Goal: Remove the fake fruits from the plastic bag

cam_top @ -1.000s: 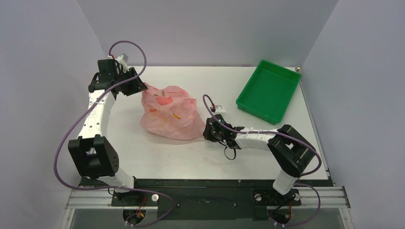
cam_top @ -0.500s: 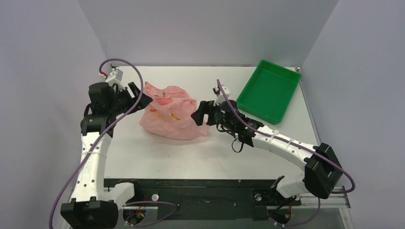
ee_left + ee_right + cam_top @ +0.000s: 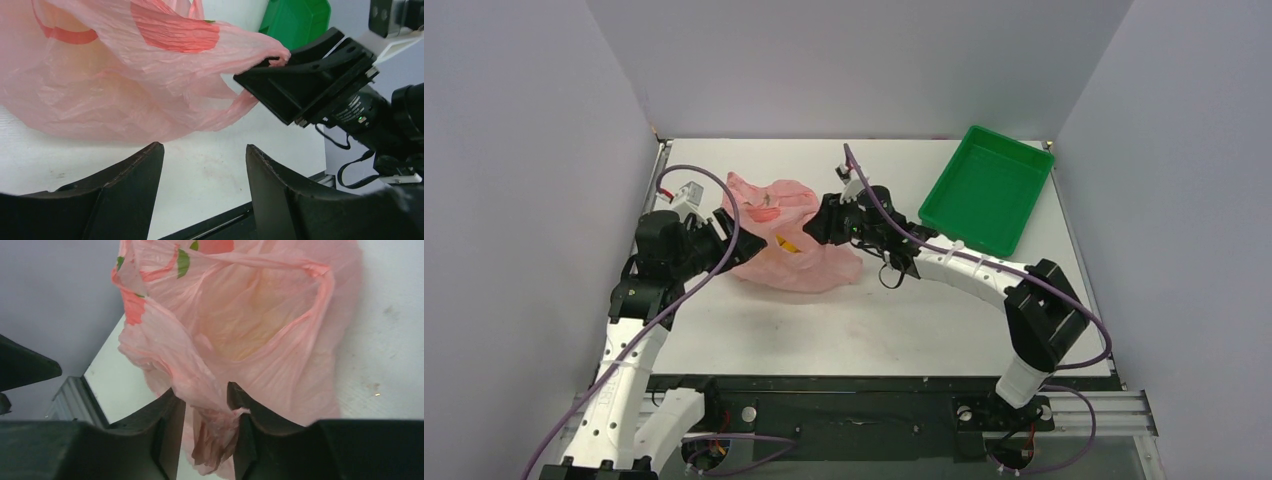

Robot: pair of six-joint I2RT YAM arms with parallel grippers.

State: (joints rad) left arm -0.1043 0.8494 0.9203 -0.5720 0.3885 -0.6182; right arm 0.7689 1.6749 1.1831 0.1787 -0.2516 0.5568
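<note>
The right pincer (image 3: 204, 392) is clamped on the plastic bag (image 3: 799, 262) rim; the left pincer (image 3: 204, 148) stands apart, empty. I think it should take the opposite rim, then both spread the mouth gently.

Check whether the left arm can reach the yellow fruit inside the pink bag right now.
Probably not yet. The open left tool faces the side of the pink plastic bag, and the yellow fruit sits behind that film. The right tool pinches the bag's edge.
</note>
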